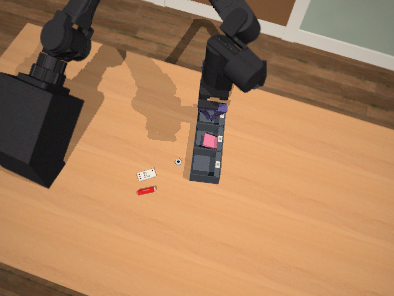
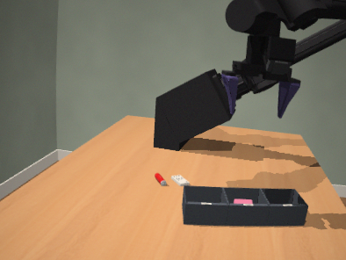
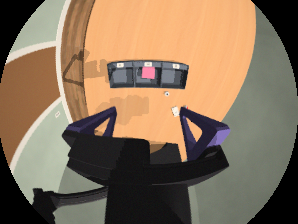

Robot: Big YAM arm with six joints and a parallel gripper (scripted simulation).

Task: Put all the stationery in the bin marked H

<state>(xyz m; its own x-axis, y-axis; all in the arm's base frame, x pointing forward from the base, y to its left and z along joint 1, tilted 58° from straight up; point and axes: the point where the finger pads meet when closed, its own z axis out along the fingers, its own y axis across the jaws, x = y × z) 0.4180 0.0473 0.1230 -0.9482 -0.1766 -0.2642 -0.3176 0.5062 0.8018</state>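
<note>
A dark tray of three bins lies on the table; it also shows in the exterior view and the wrist view. A pink block lies in the middle bin, also visible in the exterior view and the wrist view. My gripper hangs high above the tray's far end, fingers wide open and empty. A white domino-like tile, a red cylinder-shaped item and a small round black-and-white thing lie on the table left of the tray. The bin labels are too small to read.
A big black block, on the end of a second arm, is at the table's left side. The table's far edge runs along behind the tray, with wooden floor beyond.
</note>
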